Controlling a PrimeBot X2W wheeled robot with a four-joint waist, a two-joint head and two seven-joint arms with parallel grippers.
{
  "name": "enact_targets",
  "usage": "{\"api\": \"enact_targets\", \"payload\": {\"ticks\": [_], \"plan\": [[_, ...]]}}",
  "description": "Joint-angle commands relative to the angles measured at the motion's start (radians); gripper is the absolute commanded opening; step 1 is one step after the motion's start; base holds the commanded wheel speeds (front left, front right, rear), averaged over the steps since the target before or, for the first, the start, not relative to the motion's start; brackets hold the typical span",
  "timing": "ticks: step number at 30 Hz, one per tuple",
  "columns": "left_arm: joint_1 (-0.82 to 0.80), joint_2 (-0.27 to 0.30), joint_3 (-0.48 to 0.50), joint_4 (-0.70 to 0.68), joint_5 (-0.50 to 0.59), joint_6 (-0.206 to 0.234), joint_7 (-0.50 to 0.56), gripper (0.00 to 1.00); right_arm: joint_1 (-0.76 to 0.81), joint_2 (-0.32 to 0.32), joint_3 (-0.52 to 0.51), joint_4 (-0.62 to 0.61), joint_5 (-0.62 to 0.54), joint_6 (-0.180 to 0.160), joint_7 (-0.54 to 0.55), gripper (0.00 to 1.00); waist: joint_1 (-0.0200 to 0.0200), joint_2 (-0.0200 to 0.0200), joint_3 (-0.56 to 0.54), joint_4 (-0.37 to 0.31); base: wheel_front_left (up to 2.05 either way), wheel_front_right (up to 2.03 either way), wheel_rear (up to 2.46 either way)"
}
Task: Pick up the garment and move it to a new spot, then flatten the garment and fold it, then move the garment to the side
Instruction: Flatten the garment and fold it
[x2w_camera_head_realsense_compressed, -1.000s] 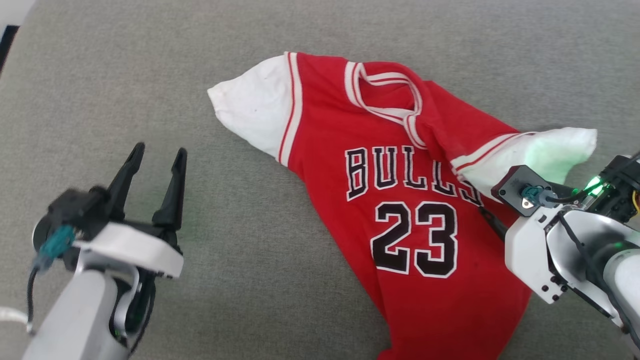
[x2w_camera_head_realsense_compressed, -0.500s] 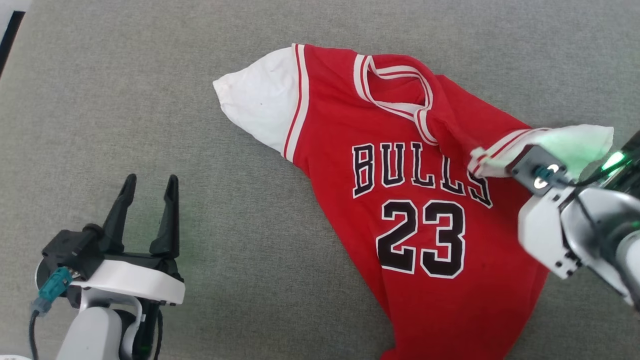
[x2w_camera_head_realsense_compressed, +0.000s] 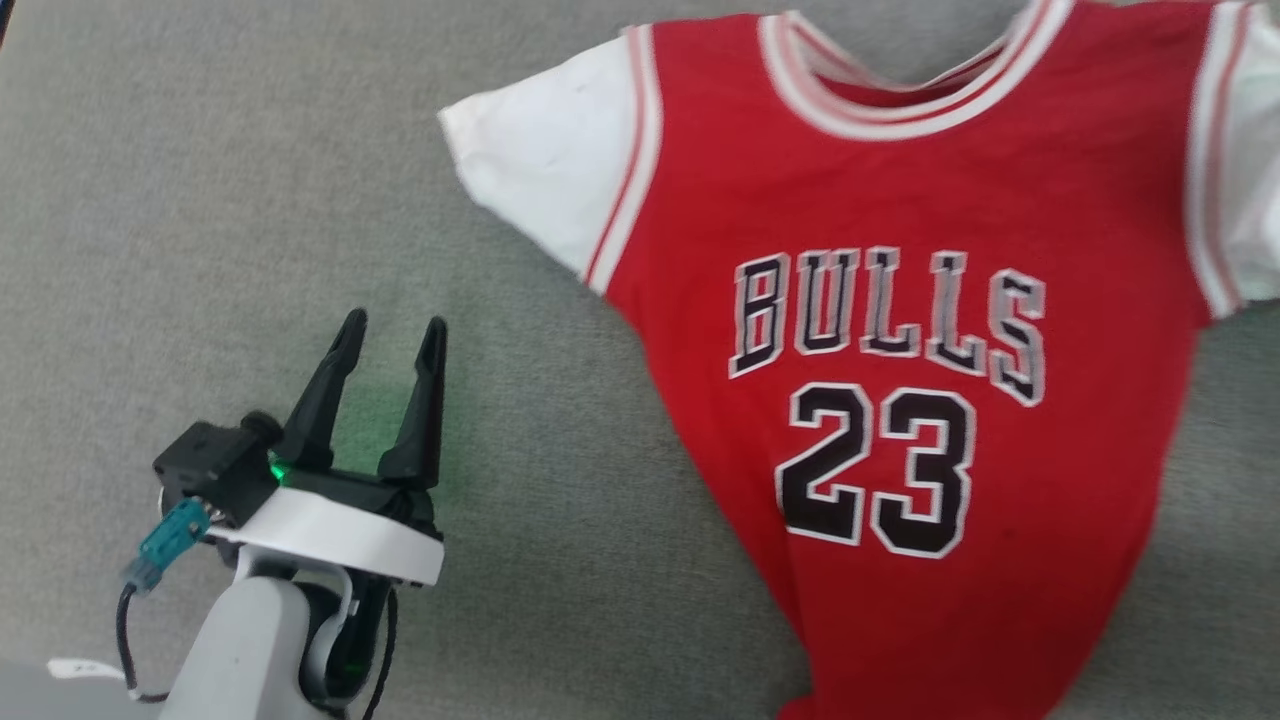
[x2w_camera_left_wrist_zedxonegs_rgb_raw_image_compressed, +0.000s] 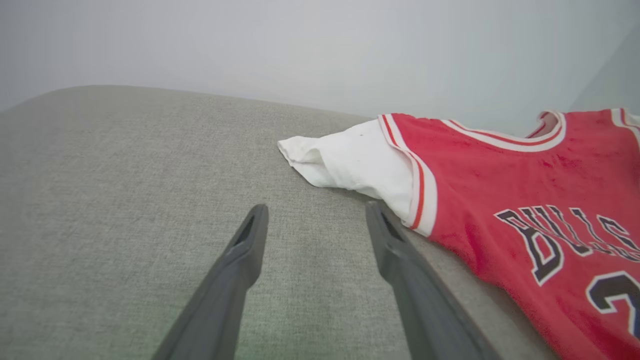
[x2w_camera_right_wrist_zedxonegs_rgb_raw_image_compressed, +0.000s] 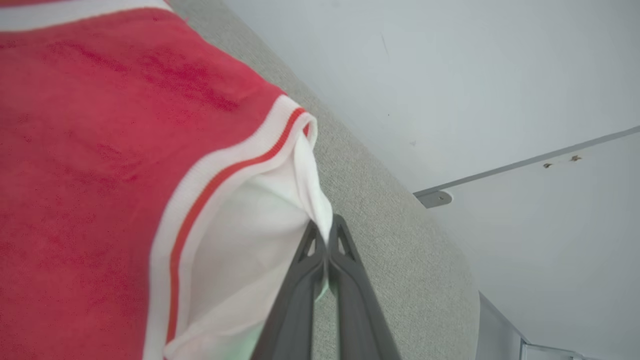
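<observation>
Red, soft-knit jersey T-shirt with white sleeves (x2w_camera_head_realsense_compressed: 900, 200) lay front-up on the right of the grey woven cushion (x2w_camera_head_realsense_compressed: 200, 180), reading "BULLS" over "23". Right gripper (x2w_camera_right_wrist_zedxonegs_rgb_raw_image_compressed: 327, 235) was clamped shut on its right-hand sleeve (x2w_camera_right_wrist_zedxonegs_rgb_raw_image_compressed: 235, 235). Left gripper (x2w_camera_head_realsense_compressed: 393, 325) gaped wide, empty, just left. The cloth looked light and limp, so sleeve hems and shoulders looked the best holds.

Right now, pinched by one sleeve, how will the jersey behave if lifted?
Likely floppy: the garment drapes from the right gripper, shut on its white sleeve. Probably light: that small pinch alone carries the sleeve. May drag on the textured grey surface rather than slide.
</observation>
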Motion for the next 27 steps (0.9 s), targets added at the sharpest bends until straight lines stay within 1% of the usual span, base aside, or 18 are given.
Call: {"api": "enact_targets", "payload": {"ticks": [1, 5, 10, 11, 12, 13, 14, 15, 16, 21, 24, 27], "plan": [[-0.013, 0.003, -0.008, -0.002, -0.013, 0.001, -0.005, 1.00, -0.025, 0.007, -0.014, 0.029, -0.016, -0.001, -0.007, 0.00, 0.0000, 0.0000, 0.030, 0.028, 0.00, 0.00, 0.00], [-0.044, 0.007, -0.038, 0.002, -0.037, 0.001, -0.005, 1.00, -0.089, 0.038, -0.076, 0.167, -0.063, -0.001, -0.019, 0.00, 0.0000, 0.0000, 0.072, 0.063, 0.00, 0.00, 0.00], [-0.065, 0.016, -0.047, 0.005, -0.058, 0.001, -0.005, 1.00, -0.138, 0.105, -0.167, 0.299, -0.127, -0.001, -0.061, 0.00, 0.0000, 0.0000, 0.108, 0.090, 0.00, 0.00, 0.00], [-0.069, 0.018, -0.046, 0.005, -0.061, 0.001, -0.005, 1.00, -0.143, 0.120, -0.182, 0.318, -0.140, -0.001, -0.075, 0.05, 0.0000, 0.0000, 0.111, 0.091, 0.00, 0.00, 0.00], [-0.071, 0.021, -0.044, 0.005, -0.064, 0.001, -0.005, 1.00, -0.147, 0.133, -0.196, 0.334, -0.153, -0.001, -0.089, 0.25, 0.0000, 0.0000, 0.112, 0.090, 0.00, 0.00, 0.00], [-0.072, 0.024, -0.040, 0.005, -0.066, 0.001, -0.005, 1.00, -0.151, 0.144, -0.203, 0.347, -0.166, -0.001, -0.102, 0.31, 0.0000, 0.0000, 0.114, 0.087, 0.00, 0.00, 0.00], [-0.073, 0.025, -0.036, 0.005, -0.066, 0.001, -0.005, 1.00, -0.153, 0.156, -0.211, 0.362, -0.176, -0.001, -0.114, 0.60, 0.0000, 0.0000, 0.114, 0.082, 0.00, 0.00, 0.00], [-0.071, 0.027, -0.034, 0.003, -0.062, 0.001, -0.005, 1.00, -0.152, 0.167, -0.220, 0.373, -0.186, -0.001, -0.128, 0.98, 0.0000, 0.0000, 0.111, 0.076, 0.00, 0.00, 0.00], [-0.069, 0.029, -0.034, 0.000, -0.059, 0.001, -0.005, 1.00, -0.152, 0.179, -0.228, 0.380, -0.195, -0.001, -0.145, 1.00, 0.0000, 0.0000, 0.107, 0.068, 0.00, 0.00, 0.00], [-0.048, 0.053, -0.027, -0.014, -0.041, 0.001, -0.005, 1.00, -0.143, 0.204, -0.249, 0.382, -0.212, -0.001, -0.231, 1.00, 0.0000, 0.0000, 0.069, 0.016, 0.00, 0.00, 0.00], [-0.040, 0.074, -0.021, -0.029, -0.030, 0.001, -0.005, 1.00, -0.124, 0.220, -0.259, 0.349, -0.186, -0.001, -0.300, 1.00, 0.0000, 0.0000, 0.039, -0.019, 0.00, 0.00, 0.00], [-0.037, 0.115, -0.024, -0.044, -0.020, 0.001, -0.005, 1.00, -0.074, 0.244, -0.270, 0.289, -0.148, -0.001, -0.379, 1.00, 0.0000, 0.0000, 0.009, -0.058, 0.00, 0.00, 0.00]]}}
